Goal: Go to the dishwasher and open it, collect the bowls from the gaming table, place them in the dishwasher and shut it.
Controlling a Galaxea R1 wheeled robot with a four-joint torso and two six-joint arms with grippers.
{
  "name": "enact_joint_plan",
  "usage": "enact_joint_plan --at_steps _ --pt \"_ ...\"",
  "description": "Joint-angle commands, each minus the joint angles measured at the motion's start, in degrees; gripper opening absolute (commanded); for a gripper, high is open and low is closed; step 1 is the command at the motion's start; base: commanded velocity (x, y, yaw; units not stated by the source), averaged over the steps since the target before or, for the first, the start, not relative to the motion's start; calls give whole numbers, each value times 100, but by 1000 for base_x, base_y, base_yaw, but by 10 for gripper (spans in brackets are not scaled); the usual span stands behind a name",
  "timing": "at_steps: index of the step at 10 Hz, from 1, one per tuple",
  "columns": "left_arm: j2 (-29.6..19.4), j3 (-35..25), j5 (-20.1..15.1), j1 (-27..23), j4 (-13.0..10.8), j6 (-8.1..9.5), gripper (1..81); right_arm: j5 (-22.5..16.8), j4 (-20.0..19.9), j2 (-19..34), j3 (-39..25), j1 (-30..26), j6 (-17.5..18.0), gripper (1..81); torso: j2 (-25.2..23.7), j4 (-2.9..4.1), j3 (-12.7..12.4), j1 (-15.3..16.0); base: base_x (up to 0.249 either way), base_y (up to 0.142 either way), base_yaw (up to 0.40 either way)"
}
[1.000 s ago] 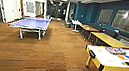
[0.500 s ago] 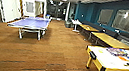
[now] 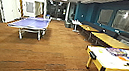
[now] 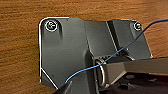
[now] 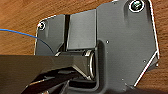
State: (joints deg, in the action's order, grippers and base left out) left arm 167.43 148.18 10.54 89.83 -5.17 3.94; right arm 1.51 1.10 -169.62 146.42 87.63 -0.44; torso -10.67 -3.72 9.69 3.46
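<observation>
can't tell grippers' state. glossy white-topped gaming table w/ yellow legs [image 3: 106, 61] near; bowls unclear, prob light, slippery: grip rim.

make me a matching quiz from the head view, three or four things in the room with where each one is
Things:
1. table-tennis table
2. white-topped table with yellow legs
3. row of yellow-topped tables
4. wood floor

Places:
a. along the blue wall
b. near right, with items on top
c. left of the middle, farther back
d. underfoot across the room

Pairs: 1-c, 2-b, 3-a, 4-d
</observation>
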Motion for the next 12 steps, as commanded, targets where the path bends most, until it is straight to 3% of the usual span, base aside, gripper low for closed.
enact_joint_plan --at_steps 1,7,12 --pt "-60 -17 -263 -216 -37 2 811 -309 40 13 -18 -258 -26 811 0 0 0 0 0 0 0" --pt "-77 -17 -263 -215 15 2 811 -309 40 -4 -18 -232 -26 811 0 0 0 -2 0 0 -17" --pt "-33 -17 -351 -216 -63 -7 811 -301 57 -4 -18 -223 -26 811 0 0 0 -4 0 0 -390"
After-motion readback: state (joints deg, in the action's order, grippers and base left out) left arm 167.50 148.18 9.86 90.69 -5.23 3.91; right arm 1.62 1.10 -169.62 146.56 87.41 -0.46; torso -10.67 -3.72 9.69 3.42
